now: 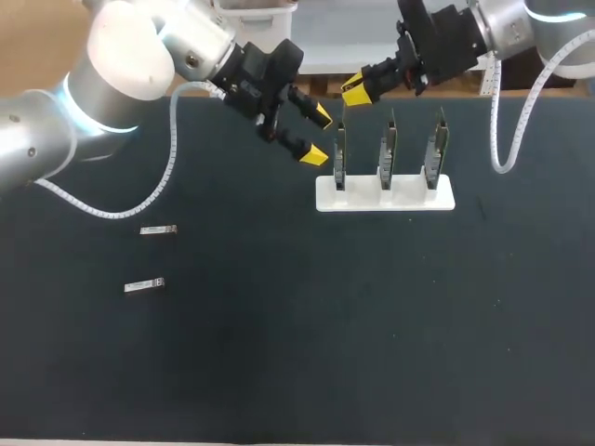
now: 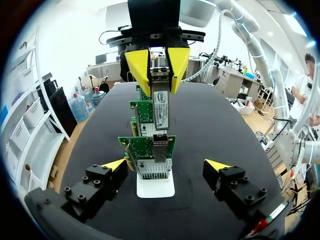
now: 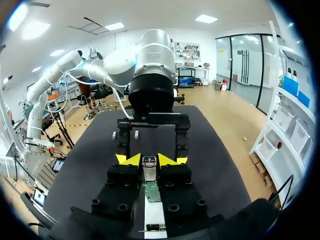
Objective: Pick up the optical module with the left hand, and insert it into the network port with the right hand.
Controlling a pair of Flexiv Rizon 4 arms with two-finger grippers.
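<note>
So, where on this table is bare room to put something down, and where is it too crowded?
Bare: the wide table stretch between the white stand and the near edge, also right of the stand, and between the stand and the two loose modules. Crowded: at the leftmost card, where the left pincer and right pincer hover.

The left arm enters from the upper left of the frame, and the left gripper (image 1: 318, 136) hangs with its fingers spread wide just left of three green boards (image 1: 387, 153). These stand upright in a white holder (image 1: 385, 194) at upper centre of the dark table (image 1: 372, 325). The right gripper (image 1: 354, 91), reaching in from the upper right, sits above the leftmost board with its yellow tips close together. One optical module (image 1: 158, 229) lies at the left, with another optical module (image 1: 144, 285) just below it.
</note>
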